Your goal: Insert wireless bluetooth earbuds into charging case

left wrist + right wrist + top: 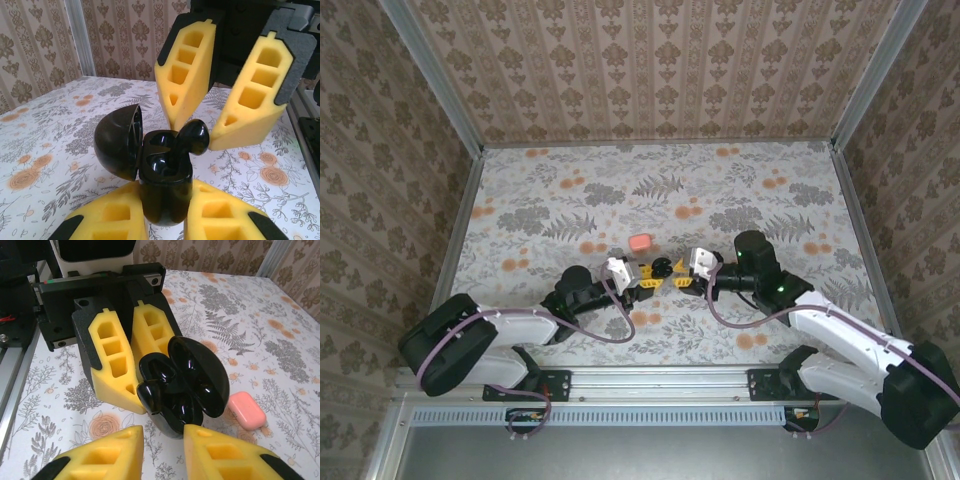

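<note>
My left gripper [166, 200] is shut on the lower body of a black charging case [165, 175], held upright above the table with its lid [117, 142] swung open to the left. A black earbud [194, 137] stands in the case's right-hand well, its head tilted out above the rim. My right gripper [195, 132] comes in from the right with its jaws a narrow gap apart, flanking the earbud's head; I cannot tell whether they touch it. In the right wrist view the earbud [150, 396] lies just beyond the right gripper [163, 432], against the case [180, 400].
A small salmon-pink case [246, 410] lies shut on the flowered tabletop just beyond the grippers, also visible from above [640, 242]. Patterned walls close in the table [650, 190] on three sides. The aluminium rail [650, 385] with the arm bases runs along the near edge.
</note>
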### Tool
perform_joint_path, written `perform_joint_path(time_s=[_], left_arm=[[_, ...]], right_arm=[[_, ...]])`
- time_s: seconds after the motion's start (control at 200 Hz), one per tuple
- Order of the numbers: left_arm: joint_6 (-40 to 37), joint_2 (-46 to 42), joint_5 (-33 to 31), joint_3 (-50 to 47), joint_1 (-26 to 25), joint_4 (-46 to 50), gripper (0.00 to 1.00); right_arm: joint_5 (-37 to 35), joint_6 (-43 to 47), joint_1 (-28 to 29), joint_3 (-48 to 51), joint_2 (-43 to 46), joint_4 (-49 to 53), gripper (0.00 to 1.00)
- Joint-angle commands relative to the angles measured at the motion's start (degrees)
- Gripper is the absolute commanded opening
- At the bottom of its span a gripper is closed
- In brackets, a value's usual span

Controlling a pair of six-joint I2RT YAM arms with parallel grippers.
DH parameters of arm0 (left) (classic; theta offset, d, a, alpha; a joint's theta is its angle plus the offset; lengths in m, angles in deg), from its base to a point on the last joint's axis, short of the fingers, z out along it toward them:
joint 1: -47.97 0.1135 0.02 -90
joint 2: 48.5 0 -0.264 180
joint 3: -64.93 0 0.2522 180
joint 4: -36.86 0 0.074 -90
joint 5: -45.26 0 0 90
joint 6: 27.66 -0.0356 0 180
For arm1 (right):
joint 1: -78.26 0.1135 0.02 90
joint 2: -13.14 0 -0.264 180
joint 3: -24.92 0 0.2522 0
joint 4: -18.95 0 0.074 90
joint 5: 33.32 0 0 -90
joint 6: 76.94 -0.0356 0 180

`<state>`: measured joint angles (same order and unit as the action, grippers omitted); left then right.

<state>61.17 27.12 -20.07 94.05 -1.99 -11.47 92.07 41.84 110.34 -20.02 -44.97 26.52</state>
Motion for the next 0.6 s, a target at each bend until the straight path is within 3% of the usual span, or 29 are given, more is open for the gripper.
perform_joint_path(time_s=[0.0, 0.33, 0.595], left_arm=[[-0.6, -1.4, 0.5, 0.6, 0.5, -0.6, 0.15], [-0.2, -1.5, -0.4, 0.6, 0.7, -0.2, 0.15], [-0.2, -1.6, -1.1, 0.6, 0.9, 0.1, 0.15]], right_arm=[[2.9, 0.2, -0.3, -1.1, -0.9, -2.1, 0.25], [4.8, -0.1, -0.1, -1.9, -2.0, -2.2, 0.22], [1.3, 0.7, -0.2, -0.6, 1.6, -1.1, 0.25]])
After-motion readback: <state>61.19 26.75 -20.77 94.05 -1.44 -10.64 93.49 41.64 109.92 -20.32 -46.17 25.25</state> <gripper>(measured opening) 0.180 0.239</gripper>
